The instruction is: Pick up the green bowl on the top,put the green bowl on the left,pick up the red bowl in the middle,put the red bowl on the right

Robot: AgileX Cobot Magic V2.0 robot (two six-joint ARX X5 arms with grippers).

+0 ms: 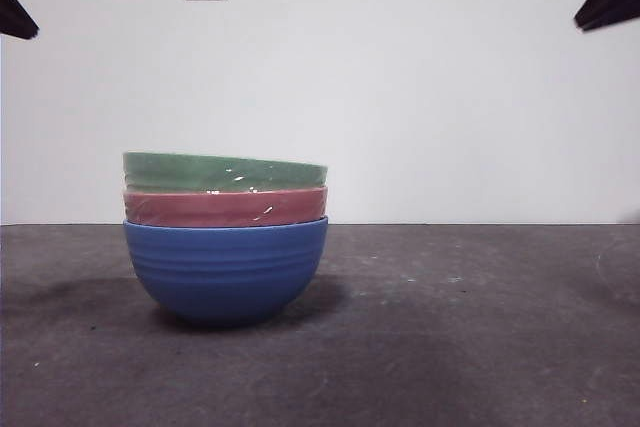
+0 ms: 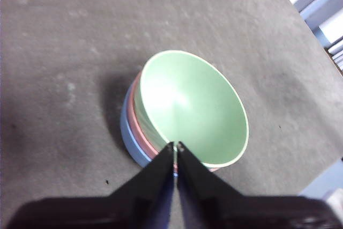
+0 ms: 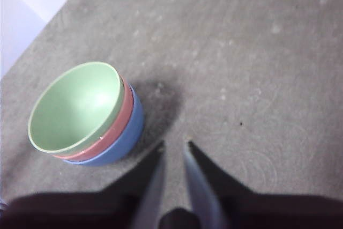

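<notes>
A: Glossy glaze on all three bowls. Stack sits lower left of centre in the front view: green bowl (image 1: 224,170) on top, red bowl (image 1: 225,207) nested under it, blue bowl (image 1: 226,272) at the bottom on the grey table (image 1: 480,347).

B: Handling?

A: My guess is rigid and hard, ceramic or thick melamine, so moderately heavy and chippable if knocked. Slick surface; the faint ridges outside won't offer much bite. Only a band of each upper bowl shows above the one below, so the rim is the place to take hold: one jaw inside, one outside the green wall. Lift straight up (nested glaze may drag the red one along).

B: Pincers?

A: Left pincer (image 2: 176,144) is clenched, tips pressed together with no gap, holding nothing. In its wrist view the tips overlap the near rim of the green bowl (image 2: 193,108), lower centre of frame; judging by the front view it hangs well above, not touching. It must open before coming down.

B: And the right?

A: Right pincer (image 3: 174,144) has its jaws slightly parted, a narrow gap, empty. The stack lies in the left-centre of that frame, green bowl (image 3: 75,105) and red bowl (image 3: 120,122) well apart from the tips, with bare table beneath them. Only dark tips show in the front view's top corners.

B: Progress?

A: Nothing has been lifted; the stack is intact.
</notes>
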